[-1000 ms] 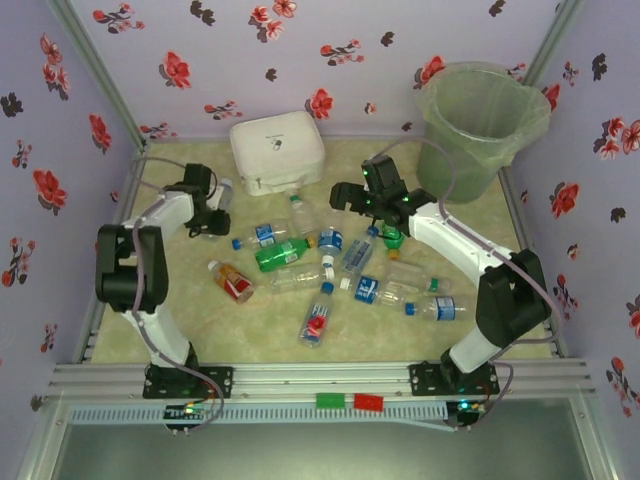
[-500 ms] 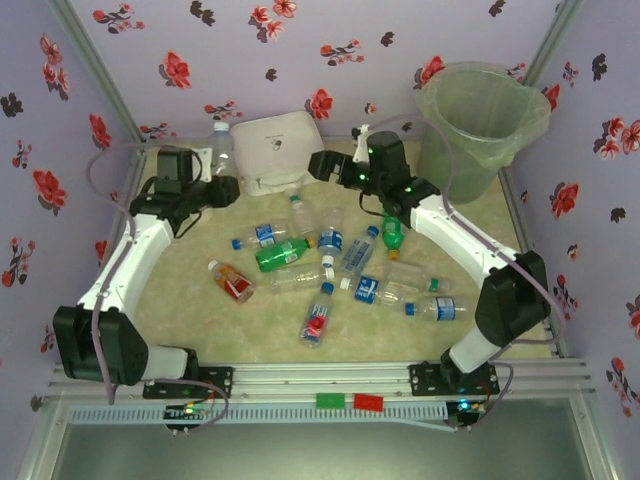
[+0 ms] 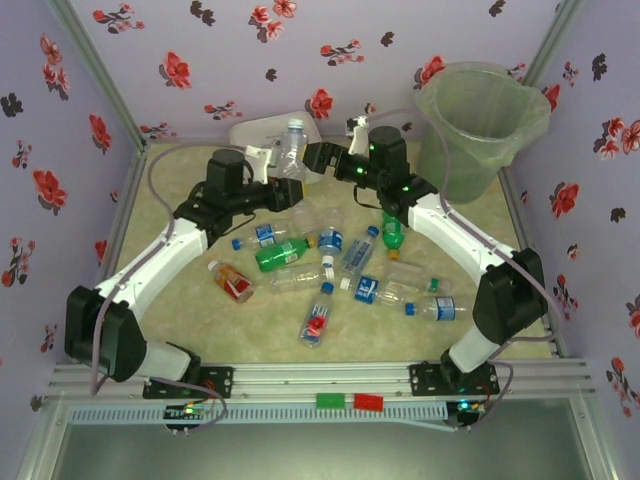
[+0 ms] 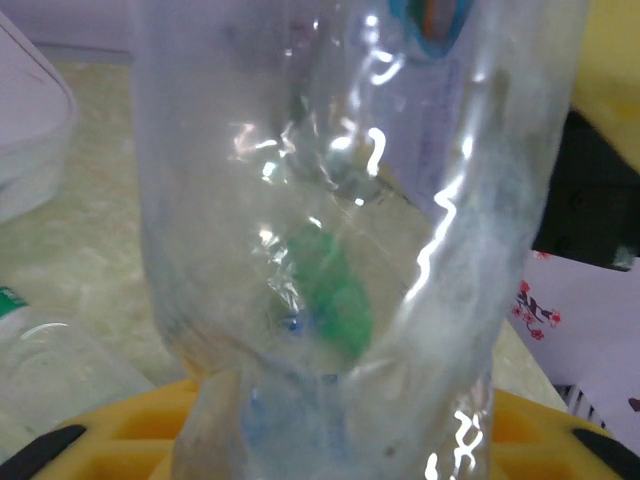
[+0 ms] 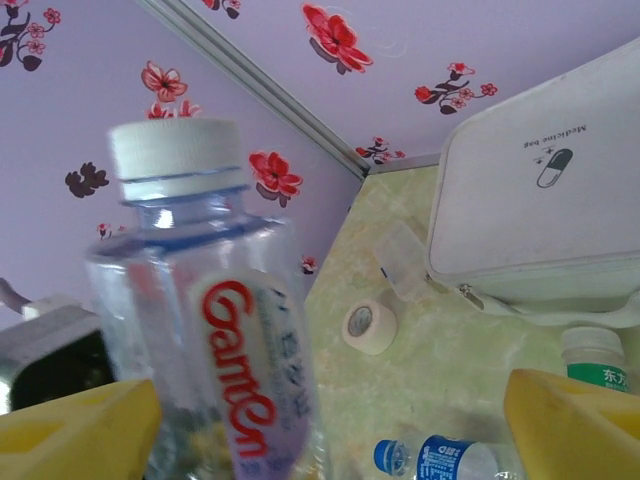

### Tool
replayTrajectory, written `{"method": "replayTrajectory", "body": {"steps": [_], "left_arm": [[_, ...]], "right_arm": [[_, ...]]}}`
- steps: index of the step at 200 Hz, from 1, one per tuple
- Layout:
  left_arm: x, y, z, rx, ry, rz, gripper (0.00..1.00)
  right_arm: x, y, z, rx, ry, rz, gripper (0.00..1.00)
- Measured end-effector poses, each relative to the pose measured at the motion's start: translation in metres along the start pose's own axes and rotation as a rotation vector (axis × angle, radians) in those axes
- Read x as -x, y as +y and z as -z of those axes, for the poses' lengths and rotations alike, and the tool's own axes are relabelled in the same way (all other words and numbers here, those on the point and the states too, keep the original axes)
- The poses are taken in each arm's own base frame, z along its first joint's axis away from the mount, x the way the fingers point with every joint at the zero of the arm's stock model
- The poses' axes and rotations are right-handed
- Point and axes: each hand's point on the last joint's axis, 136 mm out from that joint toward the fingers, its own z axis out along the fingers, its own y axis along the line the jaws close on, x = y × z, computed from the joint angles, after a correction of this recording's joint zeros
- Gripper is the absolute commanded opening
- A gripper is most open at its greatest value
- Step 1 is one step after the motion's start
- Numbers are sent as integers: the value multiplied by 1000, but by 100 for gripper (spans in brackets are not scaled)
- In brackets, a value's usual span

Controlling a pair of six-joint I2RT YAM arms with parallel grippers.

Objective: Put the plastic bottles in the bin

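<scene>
One clear bottle [image 3: 291, 140] is up off the table [image 3: 190, 320], upright betw. the two grippers at the far edge.
L gripper [image 3: 272, 165] is clamped on its lower body, w/ the plastic pinched in; white cap on top, red lettering on the label. R gripper [image 3: 318, 160] is spread wide w/ the bottle inside the gap, close to one yellow finger [image 5: 80, 425] and well off the other; can't tell if it touches. White box [image 3: 250, 133] sits just behind. Bin [image 3: 470, 150] stands in the far R corner, mouth up, well apart from the held bottle, w/ the R arm betw. them. Loose bottles [image 3: 280, 255] lie bunched mid-table betw. the arms. Bare table shows along the L side, the near edge and in front of the bin.
</scene>
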Motion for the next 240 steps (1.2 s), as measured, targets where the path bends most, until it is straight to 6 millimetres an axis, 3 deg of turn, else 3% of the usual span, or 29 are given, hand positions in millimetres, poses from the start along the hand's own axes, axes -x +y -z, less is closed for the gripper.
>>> {"method": "replayTrajectory", "body": {"steps": [40,93,125,147,160,164,184,204,240], "left_arm": [[-14,-8,-12,-42,49,3,42],[-13,-22,-16,-102,62,-5,44],[-14,-25,-16,-114,69,8,48],[-14,-25,-16,-118,71,15,70],[-14,-27,-15,-125,70,12,97],[-13,-27,-15,-127,69,14,100],[-9,-29,-14,-130,59,11,100],[-2,-23,-12,-120,40,14,100],[25,9,-2,-38,-48,74,100]], "right_arm": [[1,6,-1,33,-7,9,82],[-2,6,-2,50,-2,-2,74],[-2,8,-2,58,-3,6,56],[-2,9,-3,61,-6,4,53],[-2,7,-2,53,-5,0,52],[-2,6,-2,51,-3,-1,52],[1,-4,1,25,-3,-14,50],[9,-27,8,-32,-10,-41,50],[48,-79,43,-216,-72,-64,49]]}}
